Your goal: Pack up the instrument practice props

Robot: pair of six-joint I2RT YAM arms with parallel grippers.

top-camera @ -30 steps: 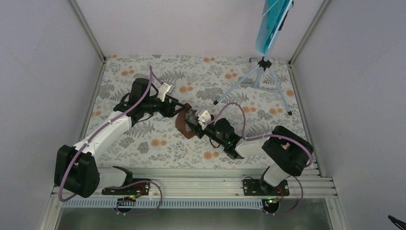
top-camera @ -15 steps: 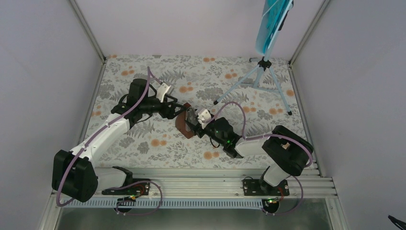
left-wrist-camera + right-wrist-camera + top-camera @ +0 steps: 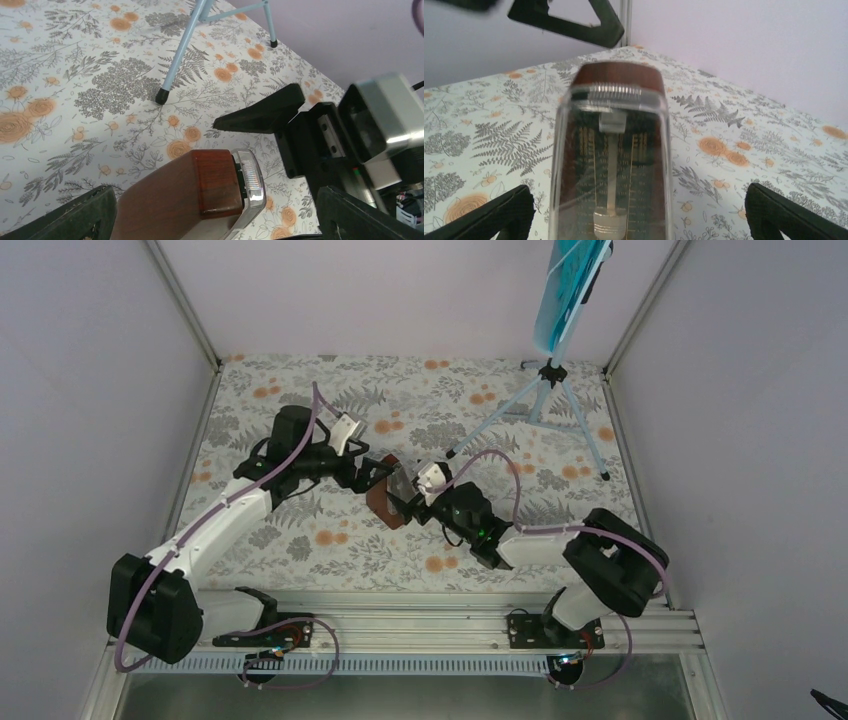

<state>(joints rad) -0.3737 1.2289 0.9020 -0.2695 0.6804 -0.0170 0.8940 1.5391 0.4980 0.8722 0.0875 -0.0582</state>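
The reddish-brown metronome stands mid-table between my two grippers. My left gripper comes at it from the left, jaws wide open on either side of its wooden back. My right gripper comes from the right, jaws wide open around its clear front and pendulum. Neither grips it. The pale blue music stand stands at the back right on its tripod and holds the teal sheet.
One tripod leg ends in a black foot close behind the metronome. Grey walls and metal corner posts close in the floral table cover. The mounting rail runs along the near edge.
My left gripper has opened wider around the metronome's top. The right arm has shifted slightly, its elbow further right. The metronome stays in place.
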